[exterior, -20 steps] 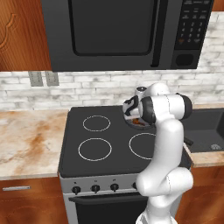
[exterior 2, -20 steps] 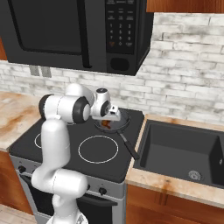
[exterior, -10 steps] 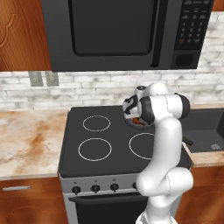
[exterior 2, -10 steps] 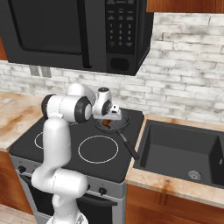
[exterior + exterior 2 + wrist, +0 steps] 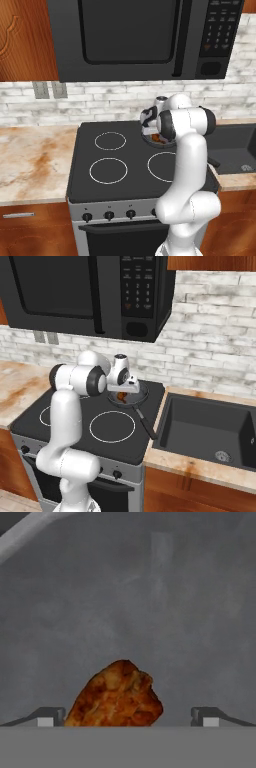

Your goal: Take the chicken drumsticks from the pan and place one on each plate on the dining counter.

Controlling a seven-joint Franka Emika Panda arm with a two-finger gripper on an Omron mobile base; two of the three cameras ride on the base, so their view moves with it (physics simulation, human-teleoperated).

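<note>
Stove (image 5: 115, 165) | pan (image 5: 142, 398) (rear burner) | gripper (image 5: 125, 717) spread around drumstick (image 5: 117, 697)

Black over-range microwave (image 5: 145, 37) mounted on whitewashed brick backsplash (image 5: 210, 351), black glass cooktop stove (image 5: 115, 160) with white burner rings, mottled beige stone worktop (image 5: 30, 162), black recessed sink (image 5: 210, 428), reddish wooden cabinets (image 5: 22, 40)

Both base views look forward and down at the black glass stove (image 5: 125, 155) from behind; the hand view looks closely into the round dark grey pan (image 5: 150, 602).
</note>
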